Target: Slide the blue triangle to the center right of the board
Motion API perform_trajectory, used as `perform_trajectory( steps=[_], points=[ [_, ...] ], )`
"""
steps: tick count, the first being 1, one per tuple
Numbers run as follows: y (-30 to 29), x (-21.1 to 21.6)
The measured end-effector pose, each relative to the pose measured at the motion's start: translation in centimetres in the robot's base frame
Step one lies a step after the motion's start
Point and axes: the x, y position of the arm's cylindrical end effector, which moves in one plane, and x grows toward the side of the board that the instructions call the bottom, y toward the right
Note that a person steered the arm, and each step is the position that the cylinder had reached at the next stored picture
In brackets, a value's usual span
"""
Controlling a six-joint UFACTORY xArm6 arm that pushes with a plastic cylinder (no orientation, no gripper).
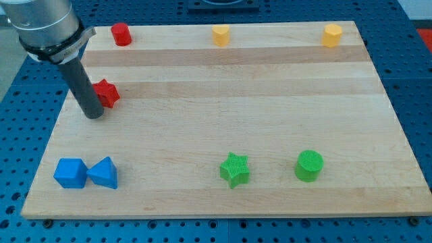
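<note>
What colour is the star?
Green. The star shows clearly in the camera view, near the board's bottom edge.

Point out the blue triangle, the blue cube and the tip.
blue triangle (103,173), camera view, its front face.
blue cube (70,173), camera view, its front face.
my tip (94,116), camera view, the rod's very end.

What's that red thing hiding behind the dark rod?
A red block, right beside my tip. The rod covers its left edge, so its exact shape and whether they touch can't be seen.
</note>
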Motion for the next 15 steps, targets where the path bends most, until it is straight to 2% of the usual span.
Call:
perform_trajectory(
  steps=[1,3,5,6,8,9,15],
  points=[
    [-0.7,2.5],
    [-6.5,5.6],
    [-6.7,14.2],
    [-5.5,16.9],
    [1.9,16.7],
    [3.6,15.9],
    [6.2,4.5]
  ],
)
